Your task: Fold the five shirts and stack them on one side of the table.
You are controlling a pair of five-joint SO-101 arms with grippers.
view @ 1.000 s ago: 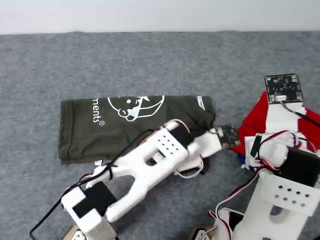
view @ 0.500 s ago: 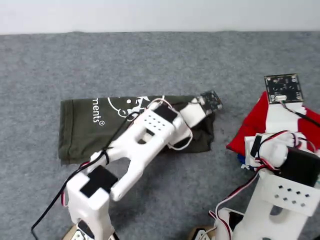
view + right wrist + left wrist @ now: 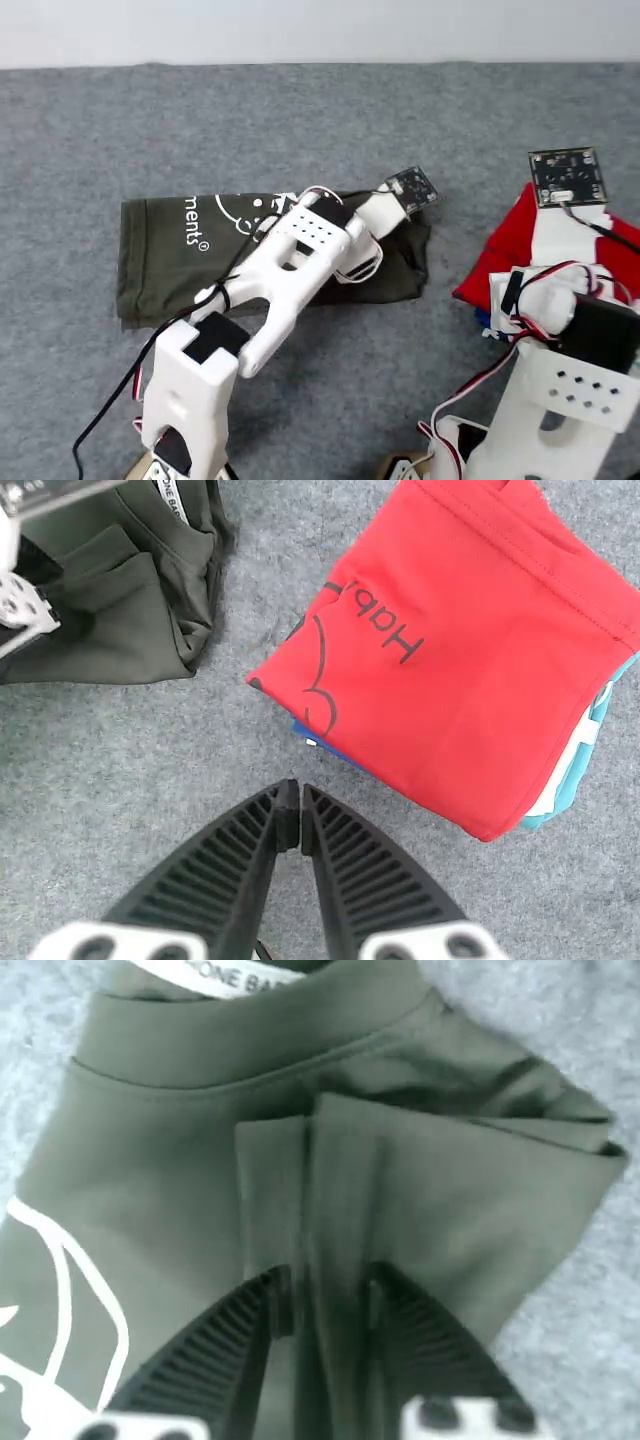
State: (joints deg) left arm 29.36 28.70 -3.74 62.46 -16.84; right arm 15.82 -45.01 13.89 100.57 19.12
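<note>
A dark green shirt (image 3: 170,250) with a white print lies folded in a long strip at the table's middle. My left gripper (image 3: 325,1295) is over the strip's right end (image 3: 398,212), partly open around a raised fold of the green cloth (image 3: 330,1180). On the right, a folded red shirt (image 3: 450,660) tops a stack (image 3: 510,240), with a teal shirt (image 3: 590,740) peeking out beneath. My right gripper (image 3: 300,815) is shut and holds nothing, above bare grey carpet just in front of the stack's near corner.
The right arm (image 3: 570,340) stands over the stack's front side. Grey carpet (image 3: 300,120) covers the table, with free room behind and to the left of the green shirt. The left arm's tip (image 3: 20,590) shows by the green shirt (image 3: 110,610).
My left arm swung from the green shirt's front right corner back over its right end, taking cloth with it. The right arm and the red stack stayed still.
</note>
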